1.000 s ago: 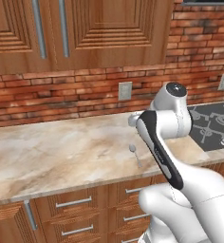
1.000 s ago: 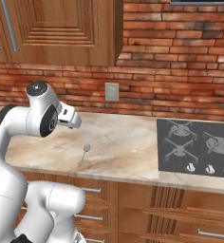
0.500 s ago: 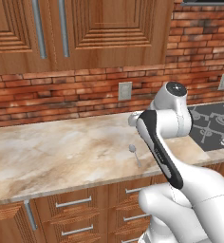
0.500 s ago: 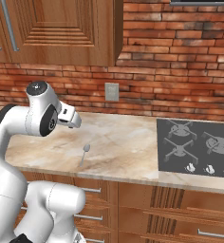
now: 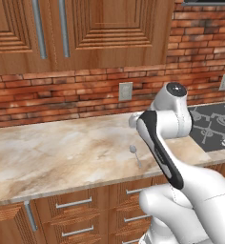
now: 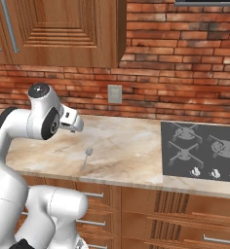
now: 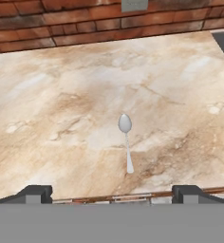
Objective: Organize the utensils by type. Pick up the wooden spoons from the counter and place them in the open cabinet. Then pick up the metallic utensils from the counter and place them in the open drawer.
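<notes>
One thin grey metal spoon (image 7: 126, 140) lies alone on the beige marble-look counter (image 7: 61, 95), bowl toward the brick wall, handle toward the front edge. The same spoon (image 5: 135, 155) rests near the counter's (image 5: 62, 152) front edge, just left of my forearm, and in the right base view the spoon (image 6: 86, 156) lies below my hand on the counter (image 6: 131, 141). My gripper (image 7: 113, 193) hovers above and in front of the spoon, open, nothing between its fingertips (image 7: 38, 192). The wooden spoons, the open cabinet and the open drawer are out of view.
A dark grey stovetop (image 6: 200, 151) sits to the right on the counter, also seen as the stovetop (image 5: 212, 126). Shut wooden wall cabinets (image 5: 86, 33) hang above. A wall outlet (image 6: 114, 94) is set in the brick. Drawer fronts with bar handles (image 5: 74, 203) run below.
</notes>
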Tool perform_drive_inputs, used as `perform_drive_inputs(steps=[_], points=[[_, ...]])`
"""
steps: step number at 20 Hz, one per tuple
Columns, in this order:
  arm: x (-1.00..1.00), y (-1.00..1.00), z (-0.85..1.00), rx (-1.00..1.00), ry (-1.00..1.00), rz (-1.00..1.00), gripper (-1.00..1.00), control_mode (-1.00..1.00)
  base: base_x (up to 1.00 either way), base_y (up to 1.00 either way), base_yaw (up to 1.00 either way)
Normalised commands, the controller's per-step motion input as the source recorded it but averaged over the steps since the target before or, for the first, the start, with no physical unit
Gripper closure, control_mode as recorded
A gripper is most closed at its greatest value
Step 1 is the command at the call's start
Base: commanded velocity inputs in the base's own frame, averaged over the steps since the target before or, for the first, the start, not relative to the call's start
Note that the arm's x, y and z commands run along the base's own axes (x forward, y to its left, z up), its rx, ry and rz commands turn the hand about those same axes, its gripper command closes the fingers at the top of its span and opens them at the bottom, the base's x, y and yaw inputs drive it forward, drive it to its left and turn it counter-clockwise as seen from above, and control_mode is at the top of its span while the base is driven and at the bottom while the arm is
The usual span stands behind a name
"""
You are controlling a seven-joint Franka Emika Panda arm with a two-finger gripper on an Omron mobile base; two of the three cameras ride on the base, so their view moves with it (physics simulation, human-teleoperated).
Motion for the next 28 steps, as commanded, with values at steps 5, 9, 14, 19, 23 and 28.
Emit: perform_drive_inputs(steps=[5,9,14,19,23,28], points=[[0.22,0.00,-0.36,0.00,0.20,0.00,-1.00,-1.00,0.00,0.00,0.00],[0.20,0.00,-0.39,0.00,0.22,0.00,-1.00,-1.00,0.00,0.00,0.00],[0.26,0.00,-0.33,0.00,0.16,0.00,-1.00,-1.00,0.00,0.00,0.00],[0.22,-0.02,-0.35,0.00,0.13,0.00,-1.00,-1.00,0.00,0.00,0.00],[0.09,-0.08,-0.39,0.00,0.07,0.00,-1.00,-1.00,0.00,0.00,0.00],[0.12,-0.02,-0.38,0.00,-0.02,0.00,-1.00,-1.00,0.00,0.00,0.00]])
